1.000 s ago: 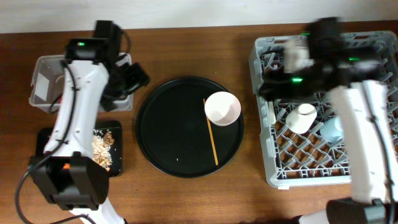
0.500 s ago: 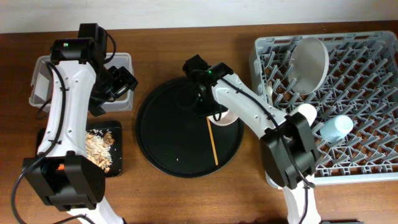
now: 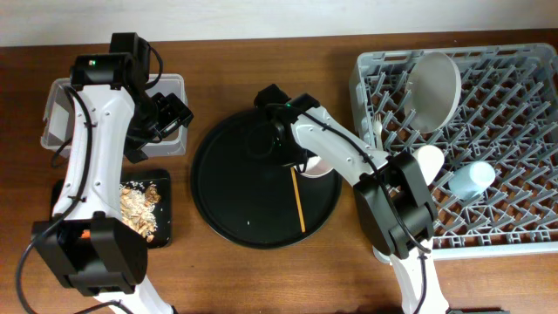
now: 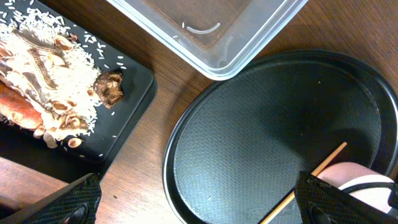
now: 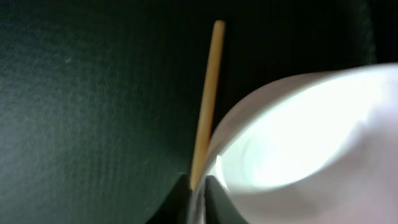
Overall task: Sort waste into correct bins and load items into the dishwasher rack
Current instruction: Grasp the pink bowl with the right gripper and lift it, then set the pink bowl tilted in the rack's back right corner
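Right claw (image 5: 196, 190) just went from wide to narrow. In the wrist view its tips are pinched on the near rim of the bowl (image 5: 298, 143). The lower end of the stick (image 5: 208, 93) sits right at the pinch, and you can't tell from here whether it's caught too. Watch that on the lift.

The bowl and stick are both on the round tray (image 3: 235, 192), centre of the overhead frame, with the bowl mostly hidden under the arm. My read: the bowl grasp is made and the carry to the rack (image 3: 514, 218) at right is next.

Vs 1 s ago: the right arm was over the upper part of the rack and the bowl sat in full view. Now the arm reaches left across the tray. With the arm gone you can see the plate (image 3: 433, 87) on edge in the rack's upper left, and below it the white cup (image 3: 427, 160) and blue cup (image 3: 471, 179).

Left claw (image 4: 205, 202) is wide and empty, unchanged. It hangs by the tub (image 4: 261, 31) at upper left. The rice (image 4: 43, 81) is already in the black tray (image 4: 124, 118) at lower left.
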Tool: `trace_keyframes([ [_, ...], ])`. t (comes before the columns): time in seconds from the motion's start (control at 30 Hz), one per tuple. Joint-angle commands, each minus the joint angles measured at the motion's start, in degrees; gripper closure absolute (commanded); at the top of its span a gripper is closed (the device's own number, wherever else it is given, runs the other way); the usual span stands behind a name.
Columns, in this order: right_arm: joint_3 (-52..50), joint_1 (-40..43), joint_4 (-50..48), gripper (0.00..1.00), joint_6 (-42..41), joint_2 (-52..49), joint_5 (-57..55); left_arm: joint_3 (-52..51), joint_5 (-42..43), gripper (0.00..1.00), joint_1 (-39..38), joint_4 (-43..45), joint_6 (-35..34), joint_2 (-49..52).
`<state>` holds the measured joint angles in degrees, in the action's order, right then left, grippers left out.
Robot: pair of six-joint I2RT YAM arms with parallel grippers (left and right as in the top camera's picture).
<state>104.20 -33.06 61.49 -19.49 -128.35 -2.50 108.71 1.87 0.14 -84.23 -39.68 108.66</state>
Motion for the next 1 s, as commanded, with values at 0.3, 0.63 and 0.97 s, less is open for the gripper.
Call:
trace_keyframes([
  [0.3, 44.1, 8.7, 33.9, 0.96, -3.2, 5.7, 4.6, 0.1, -0.8, 0.01, 0.1, -0.1, 0.3, 0.1],
  [0.63, 35.1, 63.8, 35.2, 0.96, 29.8, 17.4, 54.4, 0.1, -0.8, 0.01, 0.1, -0.1, 0.3, 0.1],
  [0.97, -7.3, 78.8, -9.9, 0.96, 33.6, 16.0, 84.8, 0.1, -0.8, 0.01, 0.1, -0.1, 0.3, 0.1],
])
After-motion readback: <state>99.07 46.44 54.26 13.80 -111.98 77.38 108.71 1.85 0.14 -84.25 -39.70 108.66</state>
